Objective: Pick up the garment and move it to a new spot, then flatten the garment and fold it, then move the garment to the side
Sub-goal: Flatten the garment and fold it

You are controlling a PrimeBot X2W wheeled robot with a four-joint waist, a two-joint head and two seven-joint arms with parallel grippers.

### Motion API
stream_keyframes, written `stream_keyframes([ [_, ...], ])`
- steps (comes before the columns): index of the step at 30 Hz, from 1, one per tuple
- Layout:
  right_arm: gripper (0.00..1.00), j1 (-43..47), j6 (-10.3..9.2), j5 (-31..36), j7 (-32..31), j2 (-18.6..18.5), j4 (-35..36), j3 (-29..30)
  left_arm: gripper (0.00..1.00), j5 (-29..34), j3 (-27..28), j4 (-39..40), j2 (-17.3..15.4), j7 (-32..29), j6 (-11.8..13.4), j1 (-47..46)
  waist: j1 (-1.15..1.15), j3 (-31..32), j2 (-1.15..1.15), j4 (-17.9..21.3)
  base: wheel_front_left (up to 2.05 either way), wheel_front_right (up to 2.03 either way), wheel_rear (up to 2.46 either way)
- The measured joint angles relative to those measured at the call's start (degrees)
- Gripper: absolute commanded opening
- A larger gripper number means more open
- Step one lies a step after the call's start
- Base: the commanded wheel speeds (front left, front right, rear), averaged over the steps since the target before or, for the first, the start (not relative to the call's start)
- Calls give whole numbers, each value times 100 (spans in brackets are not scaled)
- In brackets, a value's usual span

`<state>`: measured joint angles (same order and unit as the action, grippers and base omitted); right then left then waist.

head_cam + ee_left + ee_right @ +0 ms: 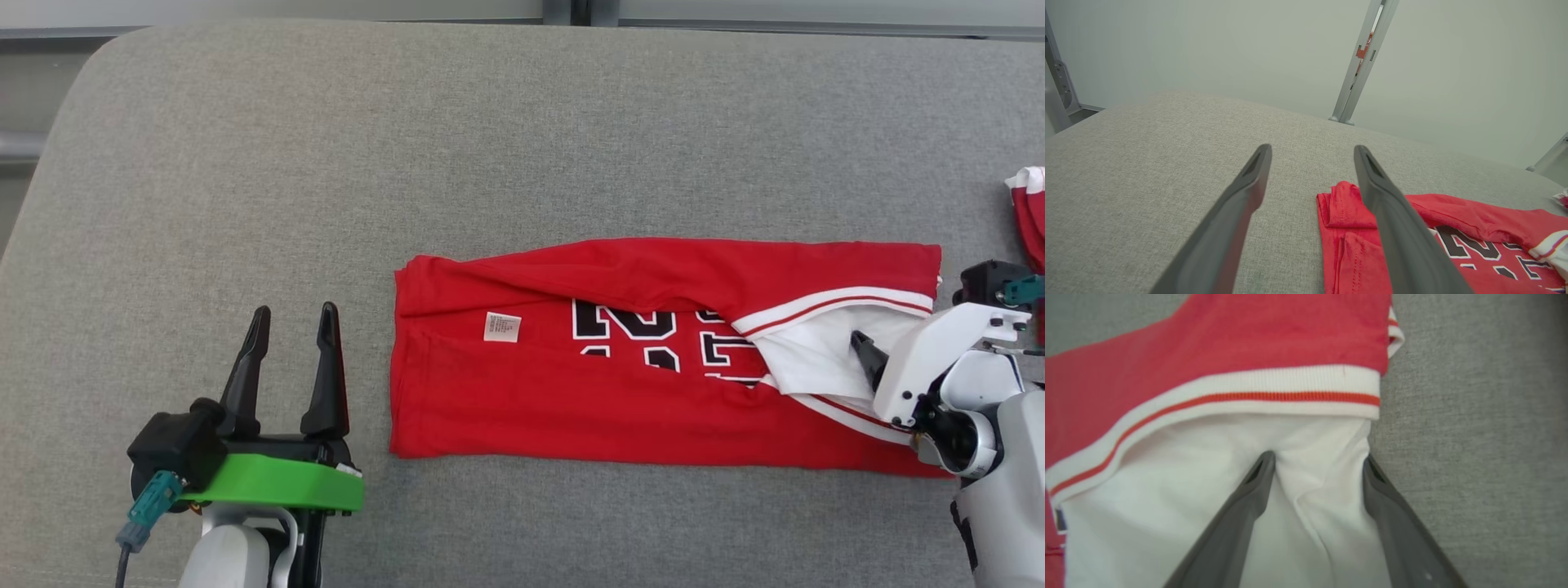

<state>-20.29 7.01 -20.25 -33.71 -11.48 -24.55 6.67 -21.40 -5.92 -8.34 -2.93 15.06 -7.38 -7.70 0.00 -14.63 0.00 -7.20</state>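
Observation:
The garment [571, 400] is a red jersey with black-and-white lettering, folded into a long band across the grey cushion [490, 139]. Its white-trimmed end with white inner fabric [1188, 490] lies at the right. My right gripper [864, 347] is open and angled down onto that white fabric. In the right wrist view the gripper [1318, 457] has its fingers spread to either side of a wrinkle. My left gripper [295, 312] stands open and empty just left of the garment's left edge. In the left wrist view the gripper [1312, 150] hangs over bare cushion, with the garment [1474, 228] on its right.
Another red-and-white cloth [1030, 212] lies at the cushion's right edge, just beyond my right wrist. The cushion's rounded corner is at the back left. A grey metal post [1359, 61] stands behind the cushion against a pale wall.

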Motion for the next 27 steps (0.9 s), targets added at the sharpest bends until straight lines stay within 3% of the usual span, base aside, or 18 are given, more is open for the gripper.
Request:
stream_keyframes([
  [1,100,-3,-1,-60,-1,9,0,-68,100,0,-9,0,0,-1,0,-10,0,-10,0,2,0,0,0],
  [3,72,-19,-8,-137,2,1,0,-215,100,0,-25,-2,0,-1,0,-35,0,-25,0,1,0,0,0],
  [4,47,-21,-8,-159,2,-9,-1,-269,100,0,-32,-3,0,-1,-1,-38,0,-26,0,-2,0,0,0],
  [5,33,-24,-8,-210,4,-16,-5,-314,100,-1,-40,-3,0,-1,0,-40,0,-25,0,-6,0,0,0],
  [6,7,-24,-8,-250,12,-38,-19,-350,100,-1,-47,-5,0,-1,0,-42,0,-22,0,-11,0,0,0],
  [7,0,-24,-8,-261,12,-67,-32,-386,100,-3,-53,-7,0,-1,0,-44,0,-19,0,-16,0,0,0],
  [19,0,41,54,-388,415,-141,-38,-490,100,-24,-43,-16,1,0,-1,-45,1,54,0,-1,0,0,0],
  [27,0,505,55,-216,581,-449,794,81,100,-36,-41,-18,3,0,-1,53,1,249,0,110,0,0,0],
])
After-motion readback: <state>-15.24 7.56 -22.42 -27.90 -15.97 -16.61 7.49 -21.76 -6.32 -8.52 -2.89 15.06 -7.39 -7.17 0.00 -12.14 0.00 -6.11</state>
